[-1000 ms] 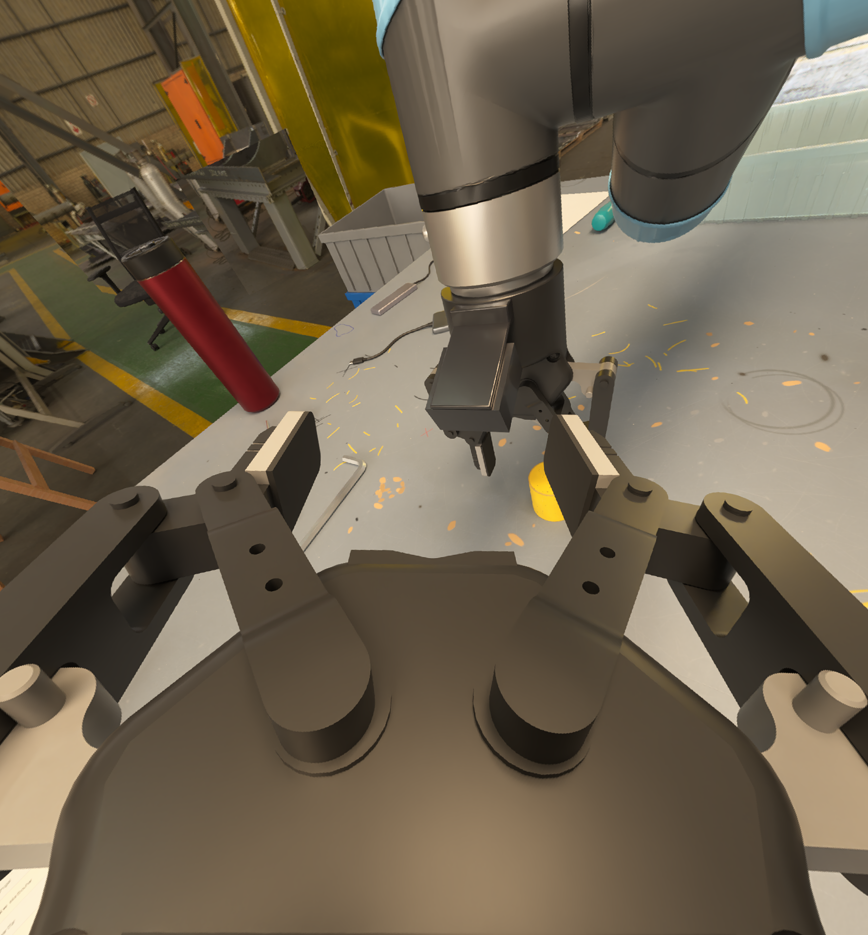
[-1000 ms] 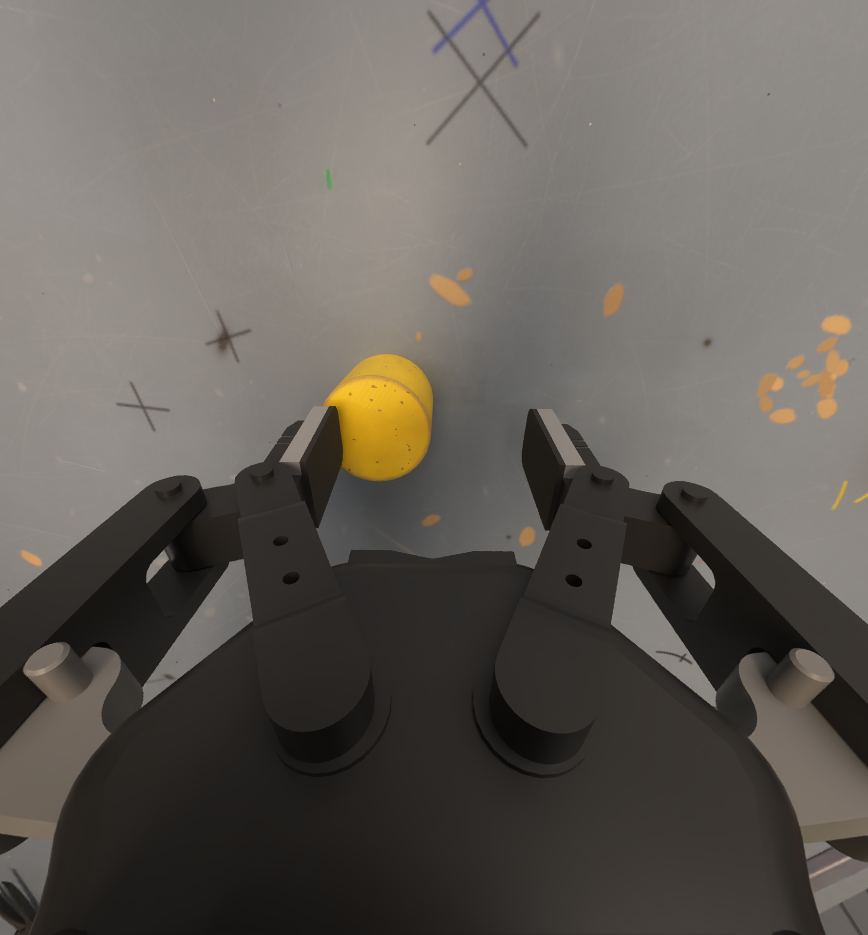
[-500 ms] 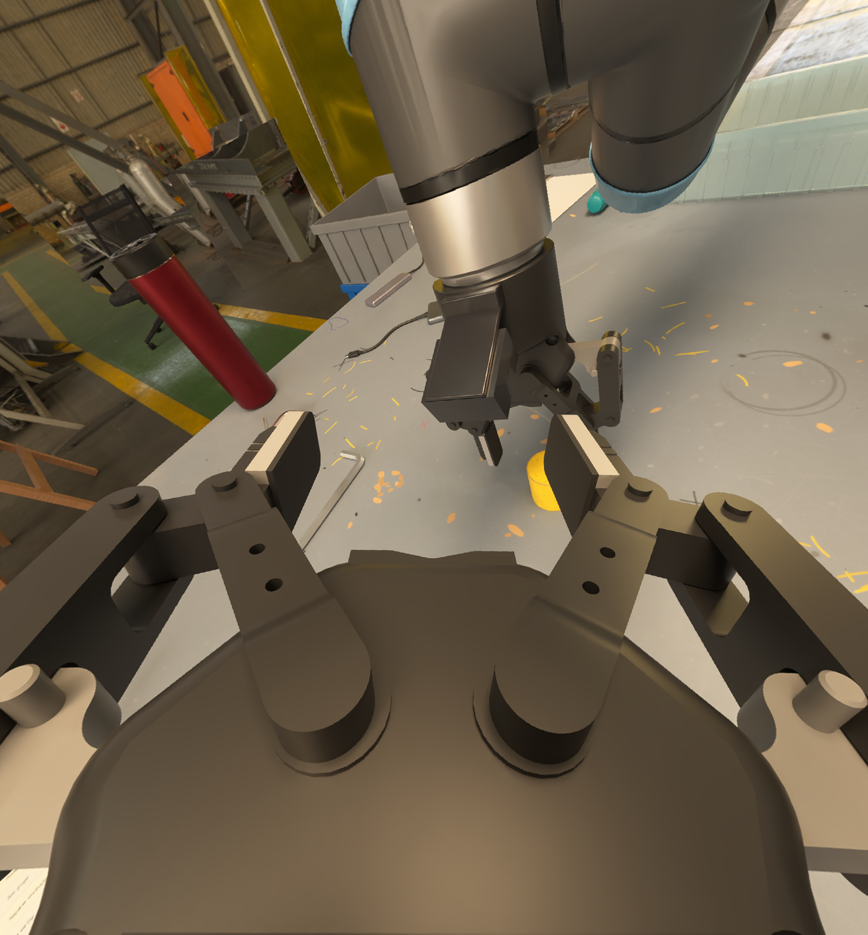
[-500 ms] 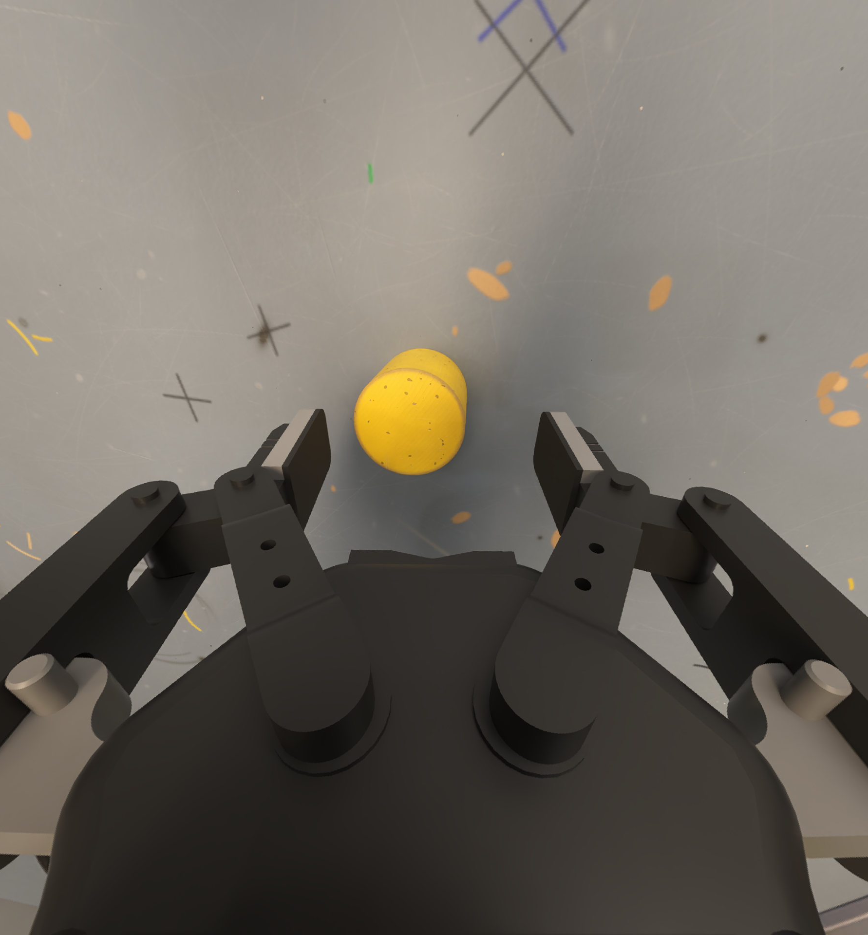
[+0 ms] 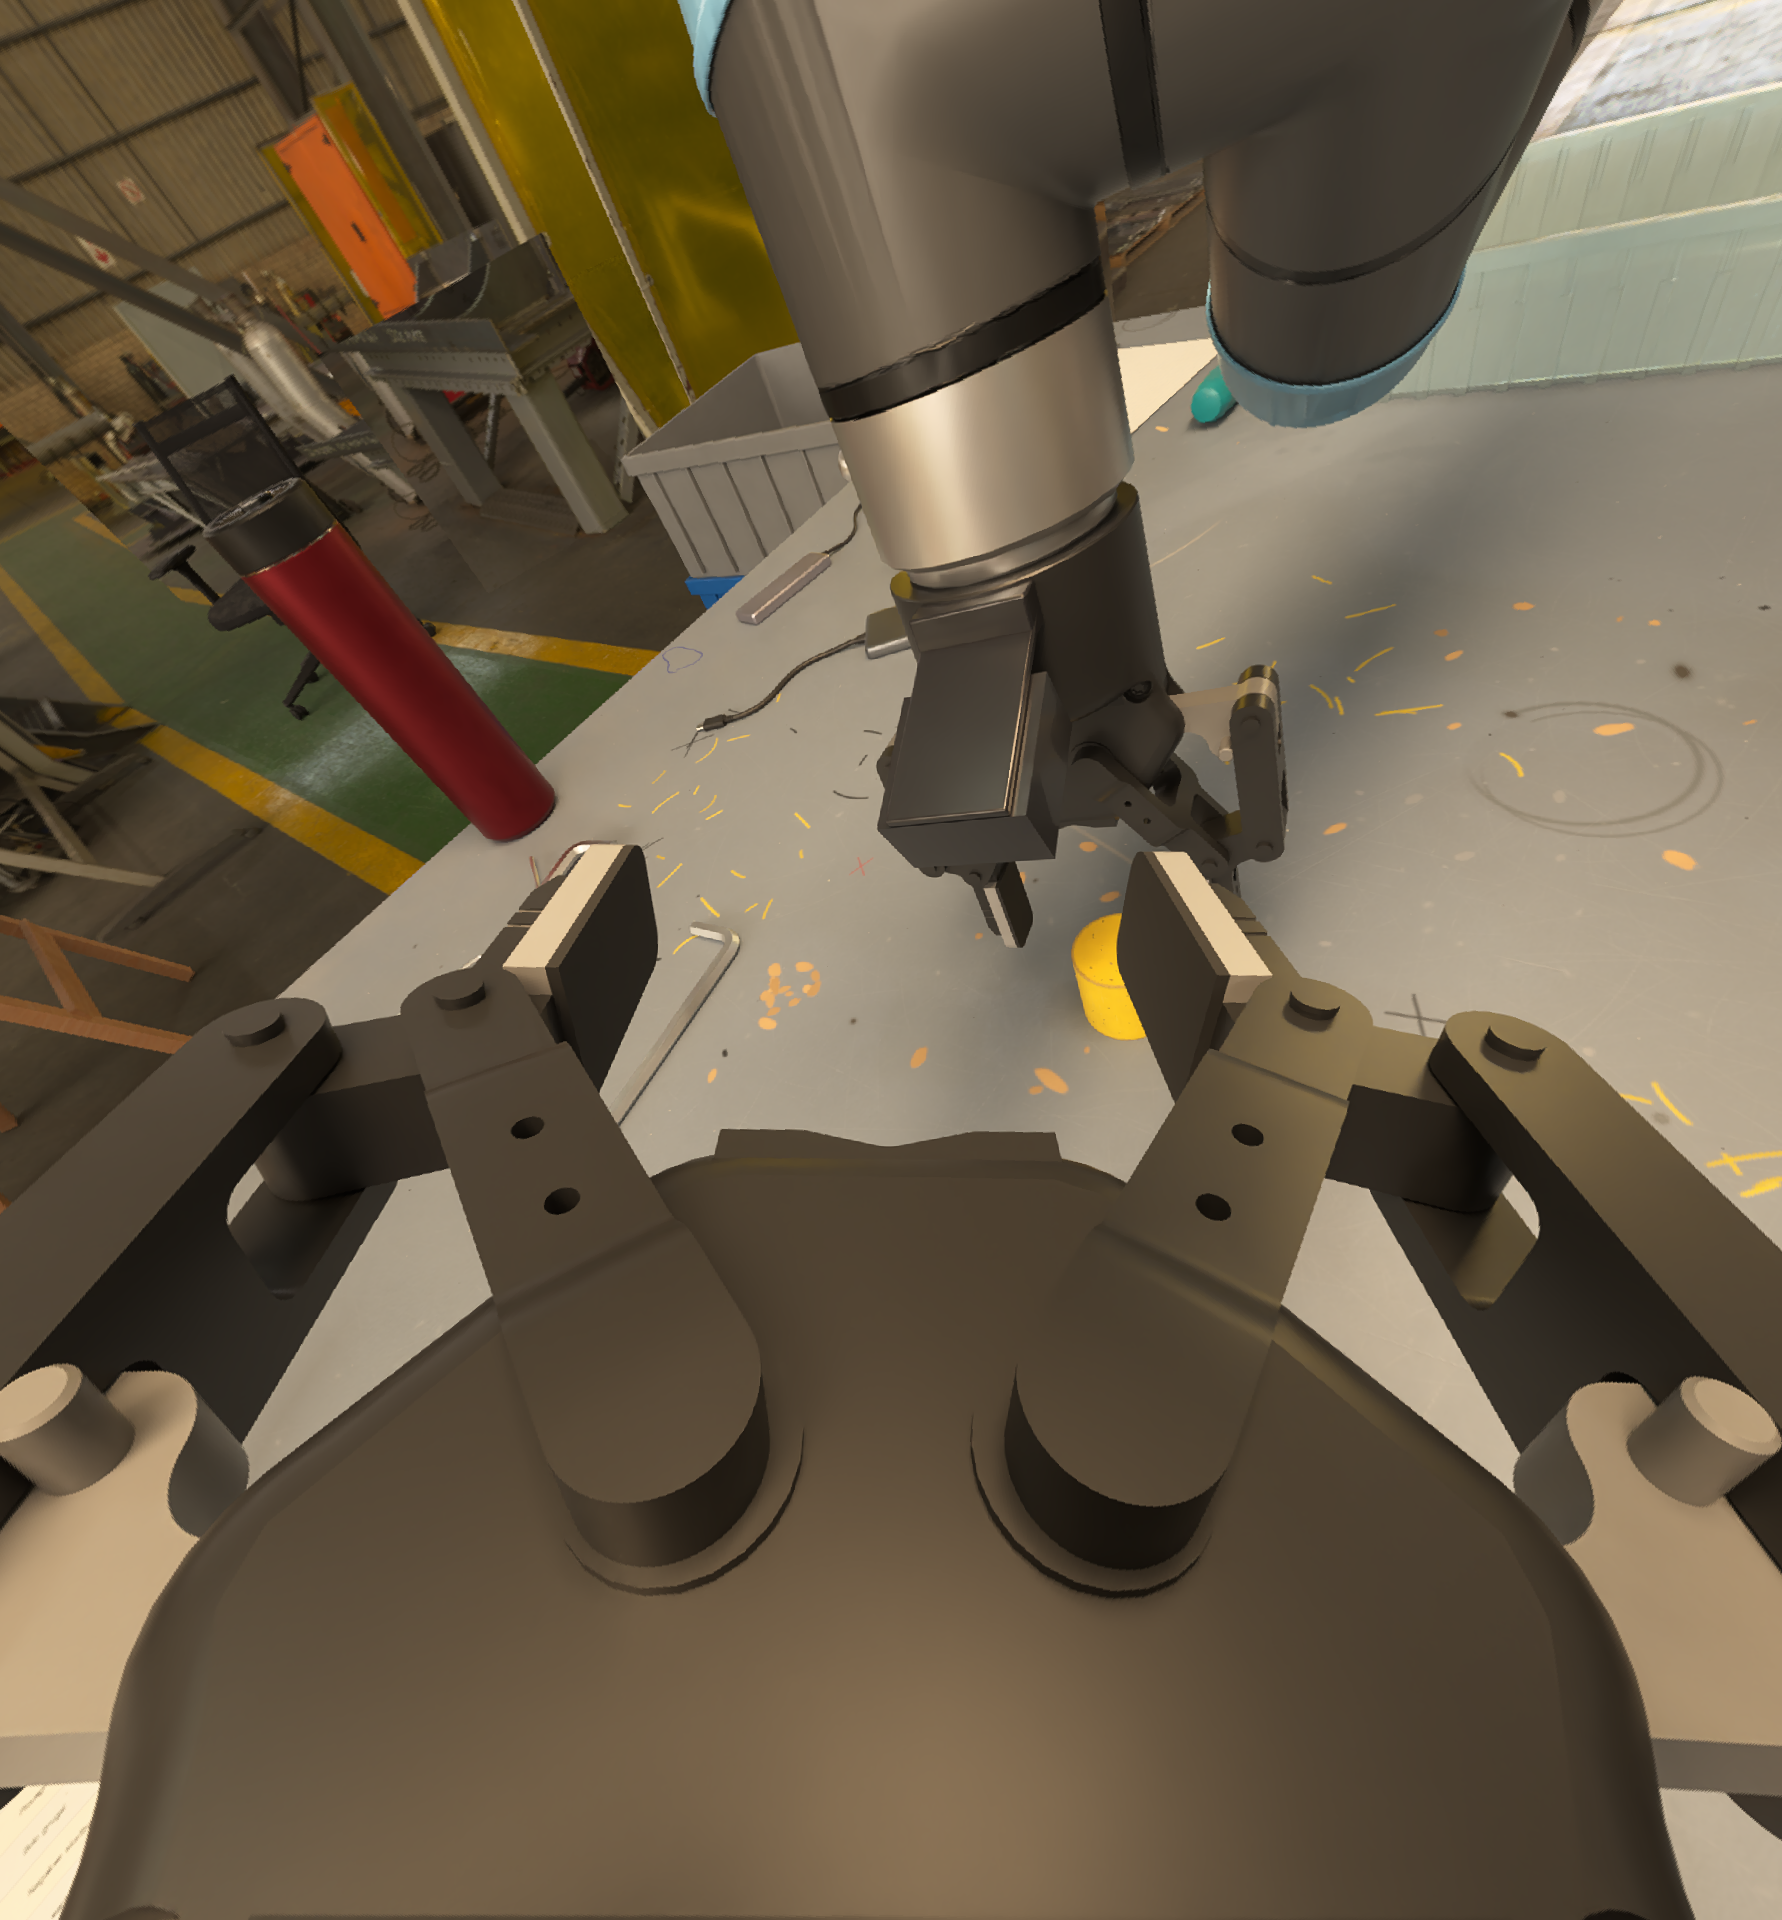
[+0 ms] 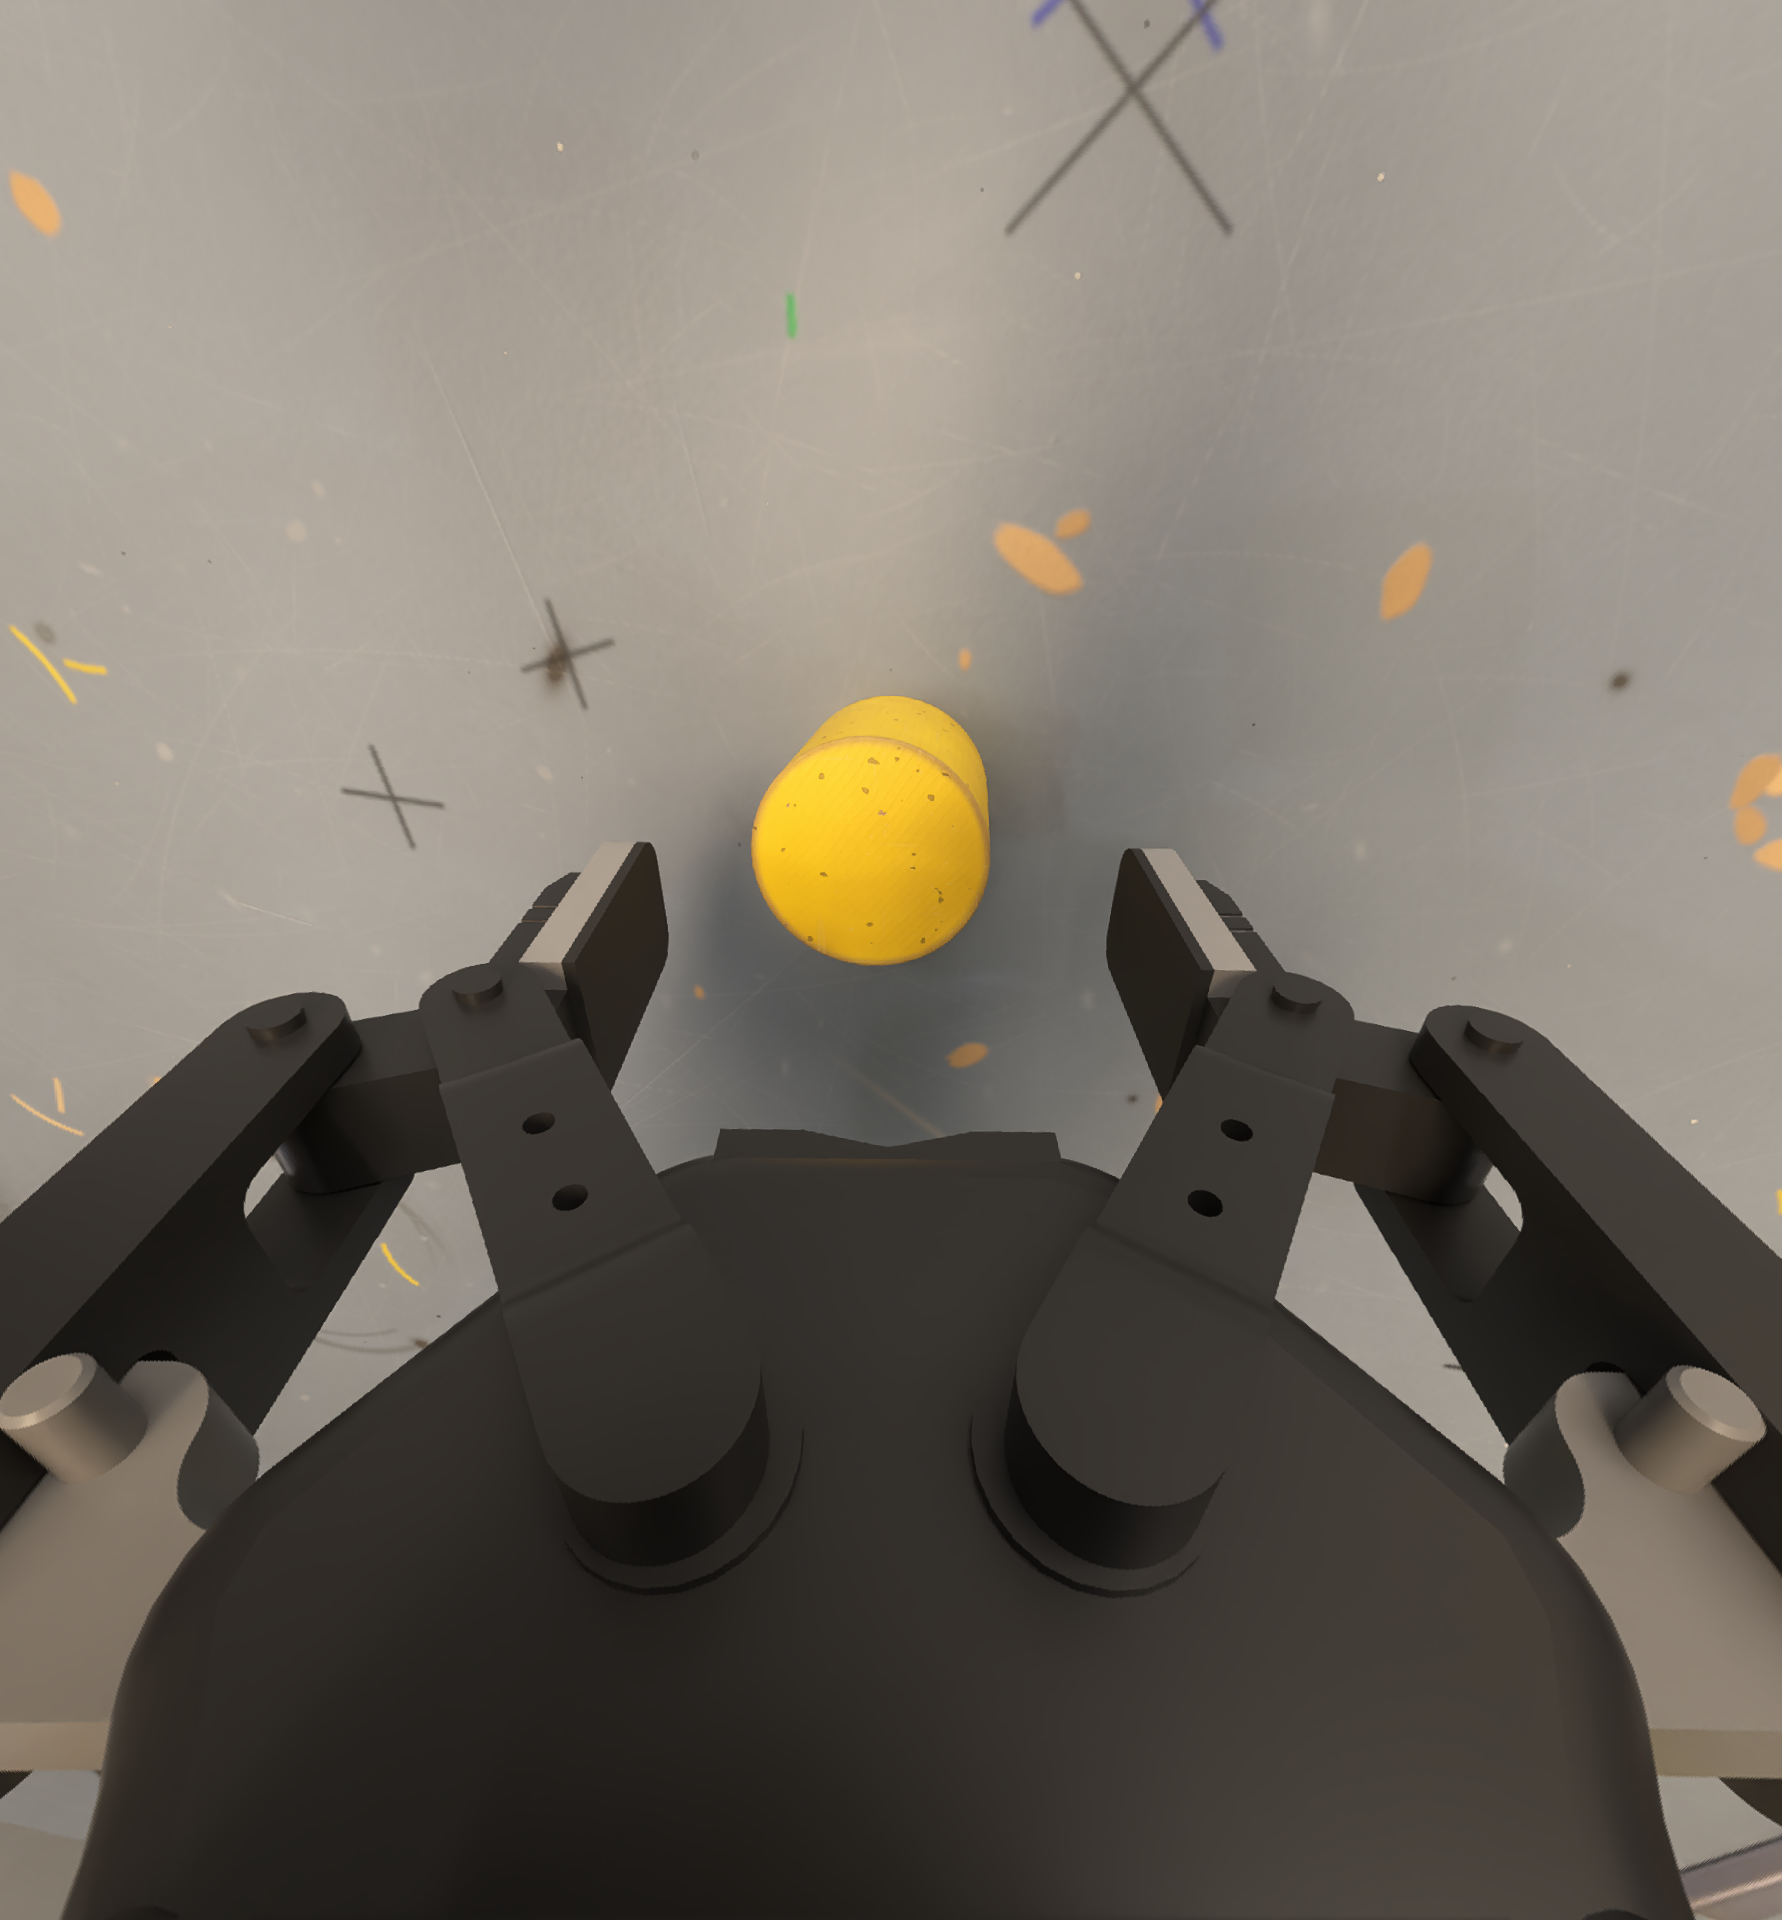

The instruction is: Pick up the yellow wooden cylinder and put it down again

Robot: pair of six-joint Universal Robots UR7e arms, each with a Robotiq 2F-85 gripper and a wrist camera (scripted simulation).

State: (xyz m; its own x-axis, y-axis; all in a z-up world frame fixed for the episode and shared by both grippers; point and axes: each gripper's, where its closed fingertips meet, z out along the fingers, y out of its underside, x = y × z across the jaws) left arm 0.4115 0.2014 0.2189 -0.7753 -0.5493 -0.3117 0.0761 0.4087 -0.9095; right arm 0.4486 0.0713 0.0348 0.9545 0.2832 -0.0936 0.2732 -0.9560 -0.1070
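Observation:
The yellow wooden cylinder point(image 6: 871, 831) stands upright on the grey table point(image 6: 347, 364), seen from above in the right wrist view. My right gripper point(image 6: 887, 914) is open and empty, hovering over the cylinder with its top face between the two fingers. In the left wrist view the cylinder point(image 5: 1100, 977) is partly hidden behind my own right finger, and the right gripper point(image 5: 1126, 894) hangs just above it. My left gripper point(image 5: 887, 925) is open and empty, held back from the cylinder.
A red tube point(image 5: 399, 675) stands on the table's left edge. A hex key point(image 5: 679, 1018) lies on the table to the left. A metal bar point(image 5: 783, 587), a cable point(image 5: 762, 696) and a grey bin point(image 5: 731, 468) are at the far edge.
My right gripper has shifted sideways so the cylinder, earlier beside the left finger, now sits centred between the fingers. It also opened a little wider. The left gripper has moved slightly.

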